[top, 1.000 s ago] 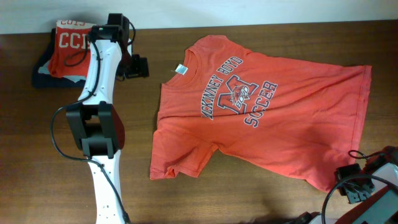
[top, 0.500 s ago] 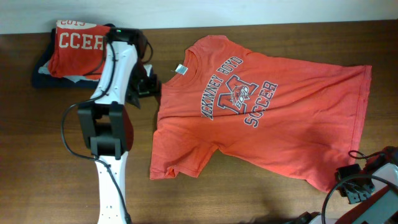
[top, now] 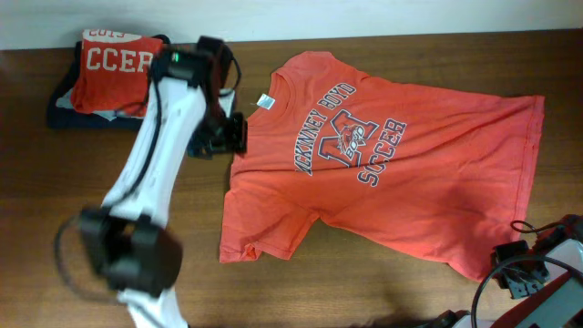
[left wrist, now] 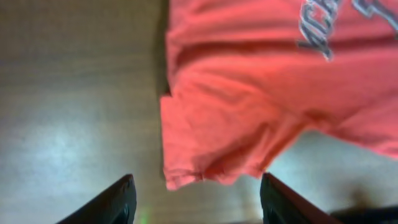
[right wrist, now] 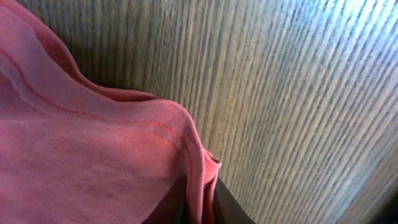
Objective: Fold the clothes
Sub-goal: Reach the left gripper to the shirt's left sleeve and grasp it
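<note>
Across the middle of the wooden table (top: 55,200), out toward 3 o'clock in the overhead view, you have the orange-red T-shirt (top: 383,173) lying print side up and not yet folded, with its collar and white neck tag (top: 264,101) toward 11 o'clock and its bottom hem toward 3 to 4 o'clock. The cloth lies fairly flat with shallow wrinkles, and one short sleeve (top: 264,232) sticks out toward 7 o'clock. Your left gripper (top: 235,137) sits at the shirt's 9 o'clock edge, just below the neck tag, about at the shoulder. Its wrist camera shows the two dark fingers (left wrist: 121,199) spread well apart with nothing clamped, the sleeve end lying on the wood ahead of the gap. Your right gripper (right wrist: 198,202) is down at the 4 to 5 o'clock corner. Its wrist view shows a fold of the shirt's stitched hem drawn in between the dark jaws, so it is pinching the T-shirt there. At 10 o'clock a folded red shirt (top: 114,68) lettered "CCER" in white rests on top of a dark navy folded garment (top: 64,114), well apart from the T-shirt. The tabletop is dark brown with a visible grain, and a pale wall (top: 364,18) runs along its 12 o'clock edge.
</note>
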`<state>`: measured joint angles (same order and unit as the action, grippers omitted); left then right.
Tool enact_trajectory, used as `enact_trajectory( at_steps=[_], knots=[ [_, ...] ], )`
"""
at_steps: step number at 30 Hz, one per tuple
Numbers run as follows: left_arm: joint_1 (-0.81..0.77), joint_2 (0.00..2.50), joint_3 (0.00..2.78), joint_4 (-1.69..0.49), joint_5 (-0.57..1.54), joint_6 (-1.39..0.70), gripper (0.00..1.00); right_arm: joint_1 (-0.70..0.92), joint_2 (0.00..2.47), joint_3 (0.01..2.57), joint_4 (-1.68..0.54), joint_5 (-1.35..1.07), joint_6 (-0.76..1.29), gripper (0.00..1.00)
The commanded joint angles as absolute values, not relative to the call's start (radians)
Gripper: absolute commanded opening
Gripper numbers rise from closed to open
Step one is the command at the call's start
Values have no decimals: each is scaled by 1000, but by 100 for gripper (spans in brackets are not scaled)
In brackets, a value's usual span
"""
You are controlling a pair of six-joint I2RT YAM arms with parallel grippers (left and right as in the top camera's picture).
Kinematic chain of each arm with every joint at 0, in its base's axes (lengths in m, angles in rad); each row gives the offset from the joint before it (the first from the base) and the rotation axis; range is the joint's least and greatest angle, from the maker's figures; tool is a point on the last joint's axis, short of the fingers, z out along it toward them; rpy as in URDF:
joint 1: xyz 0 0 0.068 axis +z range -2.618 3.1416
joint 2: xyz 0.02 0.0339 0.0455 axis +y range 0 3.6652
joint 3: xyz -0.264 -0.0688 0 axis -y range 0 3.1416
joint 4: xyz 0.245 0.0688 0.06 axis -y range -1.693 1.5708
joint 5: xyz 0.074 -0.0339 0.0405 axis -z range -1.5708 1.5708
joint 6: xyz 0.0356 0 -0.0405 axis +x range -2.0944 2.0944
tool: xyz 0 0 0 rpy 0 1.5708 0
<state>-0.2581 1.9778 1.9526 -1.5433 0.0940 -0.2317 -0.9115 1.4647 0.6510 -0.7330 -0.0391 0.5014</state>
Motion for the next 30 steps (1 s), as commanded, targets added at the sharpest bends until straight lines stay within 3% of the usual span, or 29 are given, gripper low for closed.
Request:
enact_trajectory(
  at_steps=[1,6,14,18,23,30],
  knots=[
    [-266,1848,1668,-1424,70,-313,64,-916,1511,620,-709,-55,514,19],
    [-264,1773,1326,-1194,71,-360,68,-916,1511,620,-709,-57,514,20],
    [-264,1773,1181,-1145,71,-394,70,-916,1511,620,-704,-57,514,20],
    [-264,1774,1108,-1105,76,-448,82,-916,1511,620,-702,-57,514,20],
    [-264,1773,1004,-996,144,-457,82,-916,1511,620,-702,-61,514,20],
    [-266,1773,992,-1019,187,-456,77,-916,1511,620,-702,-60,514,20]
  ],
)
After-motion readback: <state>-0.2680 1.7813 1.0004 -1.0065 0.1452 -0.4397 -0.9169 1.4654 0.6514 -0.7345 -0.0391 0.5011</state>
